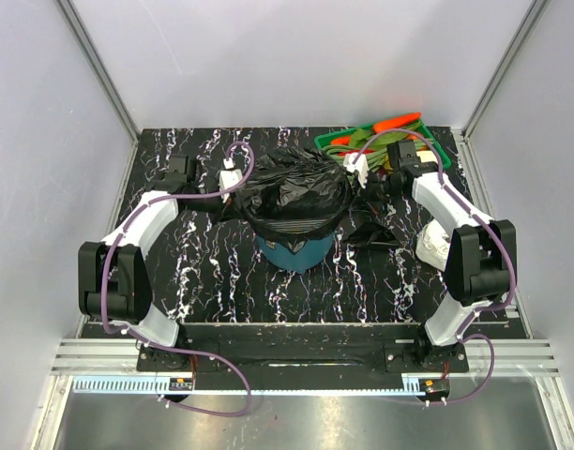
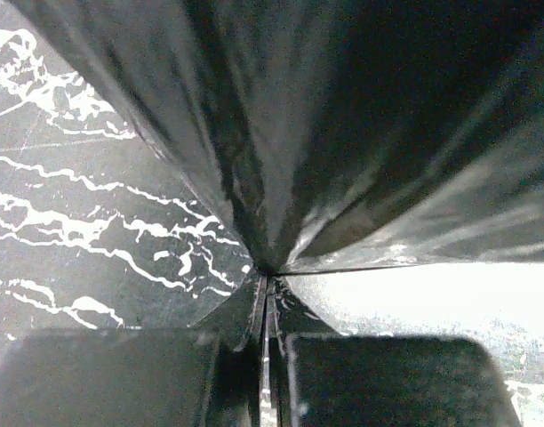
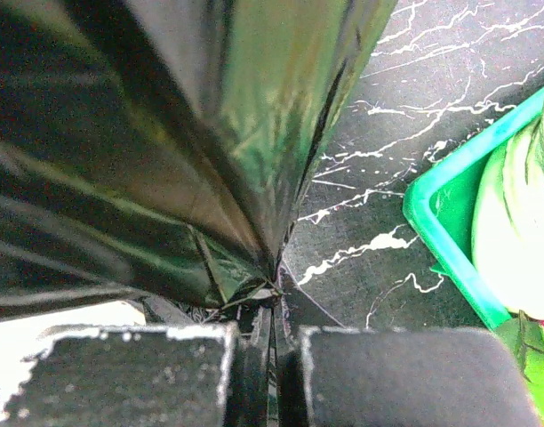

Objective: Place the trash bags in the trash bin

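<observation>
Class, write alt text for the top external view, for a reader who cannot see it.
A black trash bag is draped over the mouth of a teal trash bin mid-table, the left gripper and right gripper each shut on its film at either side. A green tray of vegetables sits at the far right.

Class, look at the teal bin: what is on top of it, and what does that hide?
A wrinkled black trash bag lies over the bin, pinched by the left gripper and the right gripper. Only the bin's lower wall shows; its rim and inside are hidden.
</observation>
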`<state>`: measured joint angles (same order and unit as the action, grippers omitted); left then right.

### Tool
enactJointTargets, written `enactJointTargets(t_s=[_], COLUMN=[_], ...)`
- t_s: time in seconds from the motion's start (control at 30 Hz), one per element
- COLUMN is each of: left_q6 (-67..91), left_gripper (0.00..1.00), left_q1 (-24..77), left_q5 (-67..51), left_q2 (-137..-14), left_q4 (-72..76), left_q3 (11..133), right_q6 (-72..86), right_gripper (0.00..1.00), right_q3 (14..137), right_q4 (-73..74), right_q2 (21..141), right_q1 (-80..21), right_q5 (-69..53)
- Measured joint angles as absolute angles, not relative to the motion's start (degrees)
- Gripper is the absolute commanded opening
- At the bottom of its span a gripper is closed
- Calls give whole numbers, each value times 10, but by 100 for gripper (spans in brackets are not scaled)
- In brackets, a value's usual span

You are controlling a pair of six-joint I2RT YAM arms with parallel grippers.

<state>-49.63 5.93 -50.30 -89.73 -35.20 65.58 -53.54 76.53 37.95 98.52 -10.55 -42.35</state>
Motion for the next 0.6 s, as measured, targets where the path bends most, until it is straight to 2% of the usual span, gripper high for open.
enactJointTargets(t_s=[0.3,0.37,0.43,0.47,0.5,0.53,0.6], left_q6=[-481,-480,-477,-477,-475,-473,-470], left_gripper=[0,1,20,27,38,46,64], left_q1=[60,59,59,59,59,58,55], left_q5=[-514,-514,-514,-514,-511,-507,-497], left_q2=[-886,-886,-886,-886,-886,-886,-884], left_q4=[-303,-298,-298,-299,-298,-299,-298], left_q3=[626,625,625,626,627,629,630], right_q6=[-521,-515,-511,-508,-506,-505,-503], right_gripper=[0,2,16,20,33,39,49], right_q3=[742,743,744,744,744,745,745], right_q4=[346,344,345,346,345,345,349], right_q2=[976,976,974,973,971,968,963], right_q1=[-104,-104,-104,-104,-104,-104,-103], right_q5=[-424,-419,-415,-411,-404,-396,-376])
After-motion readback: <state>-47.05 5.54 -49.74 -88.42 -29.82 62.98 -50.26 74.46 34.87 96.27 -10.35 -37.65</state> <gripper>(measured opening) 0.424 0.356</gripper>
